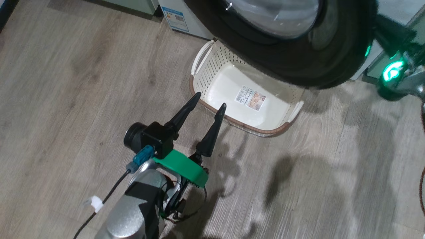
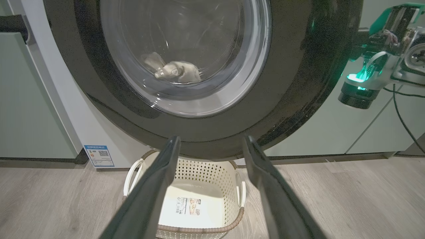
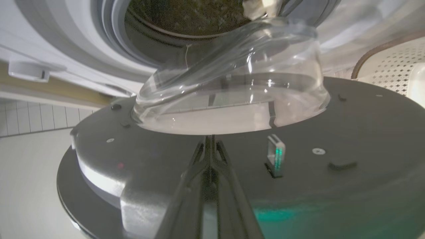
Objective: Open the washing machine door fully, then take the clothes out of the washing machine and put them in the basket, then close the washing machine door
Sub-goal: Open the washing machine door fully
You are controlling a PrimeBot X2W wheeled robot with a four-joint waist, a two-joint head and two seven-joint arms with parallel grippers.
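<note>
The washing machine door (image 1: pixel 298 66) is rigid and hinged, and probably fairly heavy; it will swing in an arc, not slide; its glossy black rim is likely slippery under hard fingers, so a push on a flat face should serve better than a pinch on the edge. The dark inner face, beside the glass bowl (image 3: pixel 232 83), is the sound contact area; avoid loading the glass itself.

The right gripper (image 3: pixel 209 139) has its two fingers pressed together into a single point, holding nothing; the tips lie at the inner face, just below the bowl; contact cannot be confirmed. The left gripper (image 1: pixel 211 100) stands spread wide and empty, above the floor, tips near the basket (image 1: pixel 244 127).

The clothes (image 2: pixel 176 71) are soft, light and limp; they will sag and trail when lifted; take them at a bunched fold, not at a flat layer.

Location: the door stands swung away from the washing machine (image 2: pixel 99 139), its lower rim overhanging the far end of the basket; the clothes lie low in the drum (image 3: pixel 186 13), seen through the glass.

Appearance: the door is large and round, with a wide black rim around a clear bulging centre; the clothes appear as a small pale cream bundle; the basket is cream, perforated, brown-rimmed, with a label on its bottom and no clothes in it.
</note>
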